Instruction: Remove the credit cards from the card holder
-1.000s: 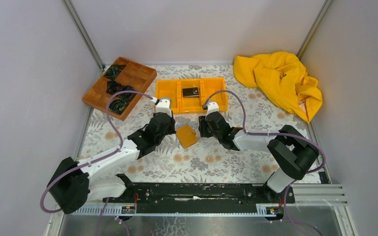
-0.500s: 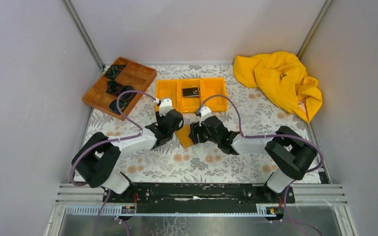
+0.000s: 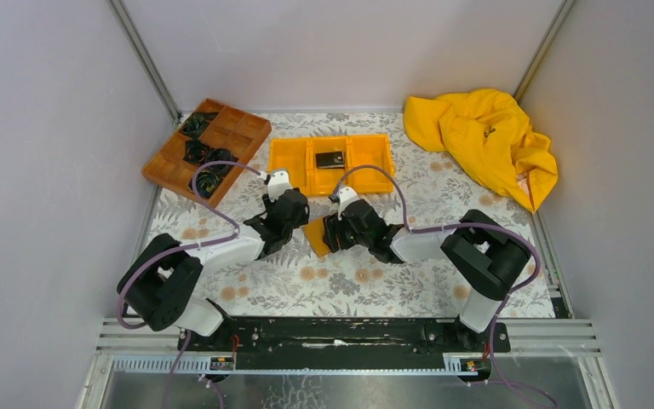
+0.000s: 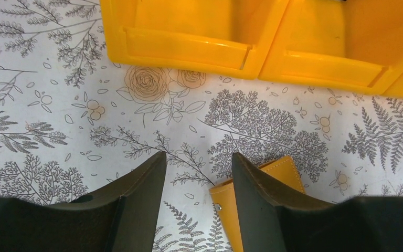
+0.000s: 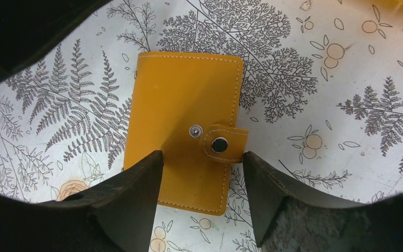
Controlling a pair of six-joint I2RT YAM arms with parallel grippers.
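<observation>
In the middle of the table (image 3: 366, 285), on its leaf-and-flower printed cover, the card holder (image 3: 316, 237) lies flat and folded shut, just in front of the orange bin (image 3: 288, 169). Both arms lean in over it from either side. The right pincer (image 5: 202, 155) reaches at a slant over the holder with its two dark fingers (image 5: 136, 194) spread apart, straddling the strap end; I cannot tell whether they touch the leather. Between them the strap's dark button (image 5: 219, 144) sits just beside a bare silver stud (image 5: 194, 130), so the strap is not pressed onto it (though the cover itself is flat closed).

The left pincer (image 4: 198, 157) is also spread wide with nothing between its fingers but printed cover and a corner of the holder. It sits low at the holder's left edge, and from its own camera one finger overlaps a corner of the orange-tan leather.

Behind them, a black card (image 3: 329, 159) rests in the middle compartment of the bin. No other cards show; the holder's inside is hidden. Off to the far left a brown wooden tray (image 3: 240, 135) holds dark coiled things, and a crumpled yellow cloth (image 3: 485, 141) fills the far right corner.
</observation>
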